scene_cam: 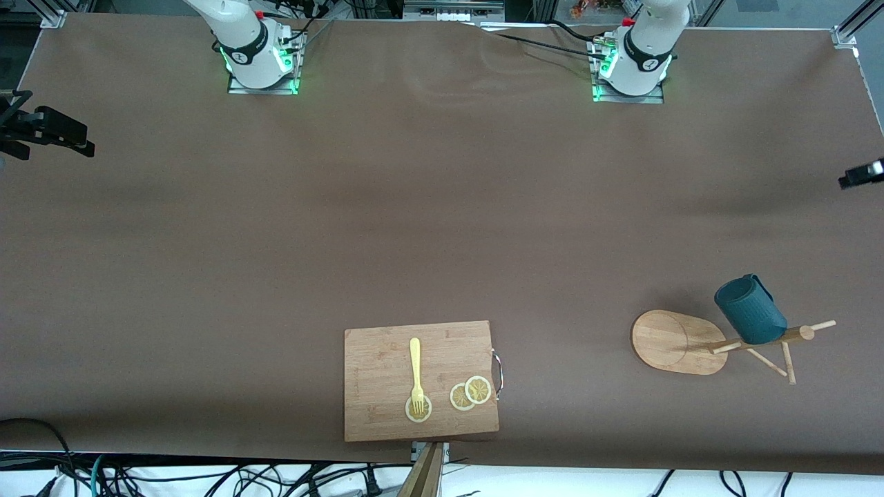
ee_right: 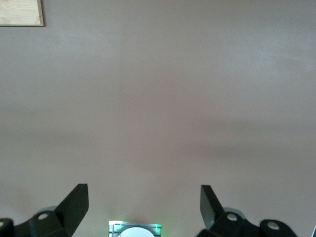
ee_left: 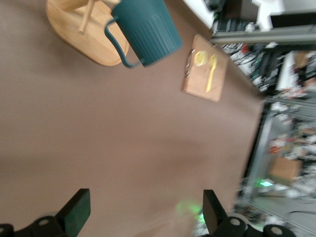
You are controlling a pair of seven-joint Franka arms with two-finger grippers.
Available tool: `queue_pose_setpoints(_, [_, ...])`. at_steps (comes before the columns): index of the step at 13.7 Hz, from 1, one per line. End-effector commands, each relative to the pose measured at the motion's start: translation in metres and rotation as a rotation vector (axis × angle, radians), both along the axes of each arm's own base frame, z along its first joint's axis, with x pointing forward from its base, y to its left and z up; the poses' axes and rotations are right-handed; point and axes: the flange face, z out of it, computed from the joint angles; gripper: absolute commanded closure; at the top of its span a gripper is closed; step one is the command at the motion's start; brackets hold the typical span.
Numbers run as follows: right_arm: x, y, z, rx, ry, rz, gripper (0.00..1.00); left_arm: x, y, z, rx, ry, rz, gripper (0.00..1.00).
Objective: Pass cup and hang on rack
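Three camera views, taken in turn.

Front view: brown surface (scene_cam: pixel 442 228) filling the frame, two white arm bases along the top edge. Lower right of the frame: wooden rack (scene_cam: pixel 680 342) with oval base, pole and thin pegs. Dark teal ribbed cup (scene_cam: pixel 750 309) hung on an upper peg, over the pole, clear of the surface. Bottom centre: rectangular cutting board (scene_cam: pixel 387 359) carrying a yellow fork (scene_cam: pixel 416 373) and three lemon slices (scene_cam: pixel 470 393). Both tools partly visible in this view, at the side edges.

Left wrist view: left tool (ee_left: pixel 145 212) at the bottom edge, two dark fingers (ee_left: pixel 75 211) spread wide, nothing between them, bare brown surface underneath. Top of the frame: cup tilted, handle toward the frame's left, in front of the rack's base. Upper right: cutting board, small.

Right wrist view: right tool (ee_right: pixel 143 207) at the bottom edge, fingers spread wide, empty, over bare surface. Corner of the cutting board at upper left. Green-lit arm base at bottom centre.
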Motion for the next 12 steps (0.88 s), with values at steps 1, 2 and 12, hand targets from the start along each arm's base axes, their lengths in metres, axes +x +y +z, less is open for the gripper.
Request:
queue_pose_setpoints(1, [0.0, -0.002, 0.006, -0.011, -0.008, -0.007, 0.0, -0.009, -0.038, 0.026, 0.122, 0.019, -0.102, 0.0])
queue_pose_setpoints(2, [0.001, -0.002, 0.005, -0.011, -0.007, -0.008, 0.0, -0.015, -0.052, 0.045, 0.18, 0.005, -0.129, 0.0])
queue_pose_setpoints(12, [0.0, -0.006, 0.005, -0.011, -0.005, -0.01, 0.0, 0.006, -0.28, 0.09, 0.746, 0.182, -0.176, 0.0])
